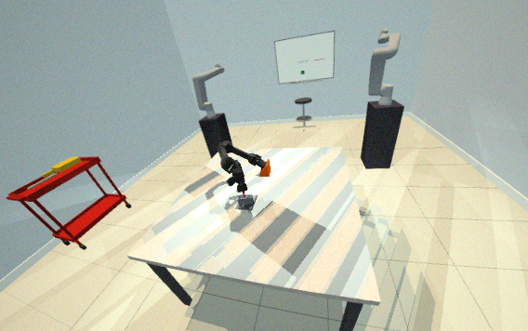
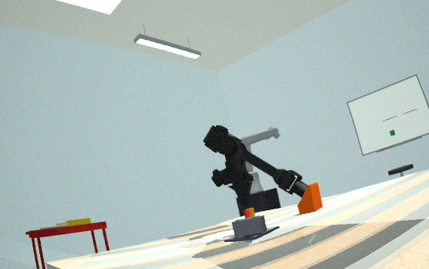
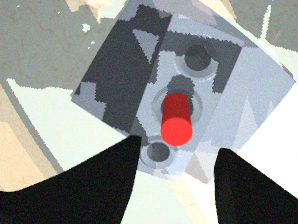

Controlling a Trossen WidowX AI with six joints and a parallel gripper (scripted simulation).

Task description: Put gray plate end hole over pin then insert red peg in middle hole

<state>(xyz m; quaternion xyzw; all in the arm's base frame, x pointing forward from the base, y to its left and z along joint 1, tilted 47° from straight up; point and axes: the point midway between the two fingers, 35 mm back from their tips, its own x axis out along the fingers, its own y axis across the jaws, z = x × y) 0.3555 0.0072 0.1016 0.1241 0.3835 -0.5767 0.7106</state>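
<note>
The gray plate (image 3: 146, 107) lies on the base (image 3: 102, 75) in the wrist view, and three round holes show in its top. In the exterior view they form a gray block (image 2: 249, 227) on a thin dark slab. The red peg (image 1: 244, 195) (image 2: 247, 214) (image 3: 176, 131) stands in the middle hole, its upper part sticking out above the plate. How deep it sits cannot be told. An orange patch shows beside it in the exterior view. My gripper (image 1: 242, 190) (image 3: 179, 152) is open, its fingers apart with nothing between them, close to the peg's top. The pin is distinguishable.
An orange wedge-shaped block (image 1: 265, 168) (image 2: 311, 200) stands on the table (image 1: 325, 265) near the arm's foot. Farther off are a red cart (image 1: 60, 177) (image 2: 68, 228), a stool, a whiteboard, and two pale robot arms on dark pedestals.
</note>
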